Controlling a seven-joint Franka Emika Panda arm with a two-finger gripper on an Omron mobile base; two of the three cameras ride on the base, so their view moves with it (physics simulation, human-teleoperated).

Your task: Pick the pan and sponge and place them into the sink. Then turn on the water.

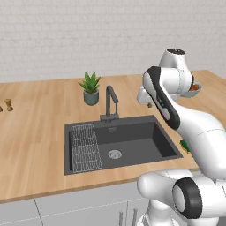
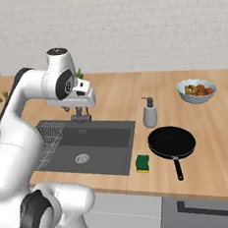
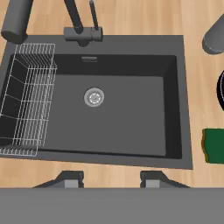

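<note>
The black pan (image 2: pixel 171 142) lies on the wooden counter right of the sink (image 2: pixel 115 158), its handle toward the front edge. The green and yellow sponge (image 2: pixel 143 163) rests between pan and basin, also seen as the sponge (image 3: pixel 214 145) at the right of the hand view. My gripper (image 3: pixel 110 180) hangs open above the sink's front rim (image 3: pixel 131 161) with nothing between its fingers. The basin holds a round drain (image 3: pixel 94 97) and a wire rack (image 3: pixel 26 100). No stream falls from the dark faucet (image 1: pixel 110 103).
A soap dispenser (image 2: pixel 149 112) stands behind the pan, and a pale bowl of food (image 2: pixel 196 91) sits further back right. A potted plant (image 1: pixel 91 88) is behind the faucet. Small shakers (image 1: pixel 8 105) stand at the far left.
</note>
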